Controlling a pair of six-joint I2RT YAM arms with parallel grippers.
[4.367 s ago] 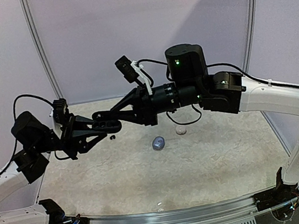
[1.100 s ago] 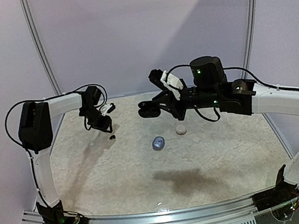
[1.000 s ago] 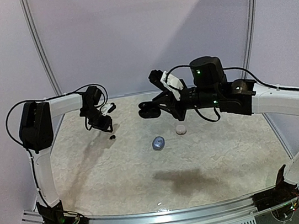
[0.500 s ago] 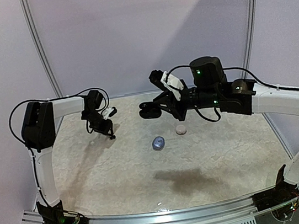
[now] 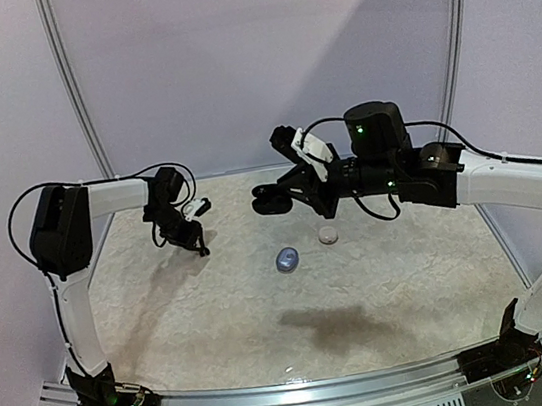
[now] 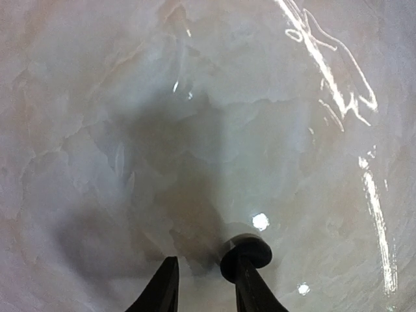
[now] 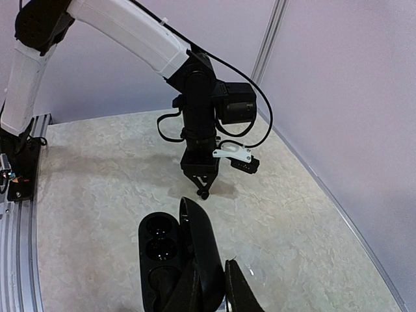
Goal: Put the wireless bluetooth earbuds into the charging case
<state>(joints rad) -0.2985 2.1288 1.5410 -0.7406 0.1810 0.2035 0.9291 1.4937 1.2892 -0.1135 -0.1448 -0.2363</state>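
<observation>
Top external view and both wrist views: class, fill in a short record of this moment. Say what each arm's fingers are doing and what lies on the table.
left fingers: apart, low over the table, one tip at a black earbud
right fingers: closed on the black charging case
case: lid open, held off the table
lying on the table: bluish oval item; small pale round item
</observation>
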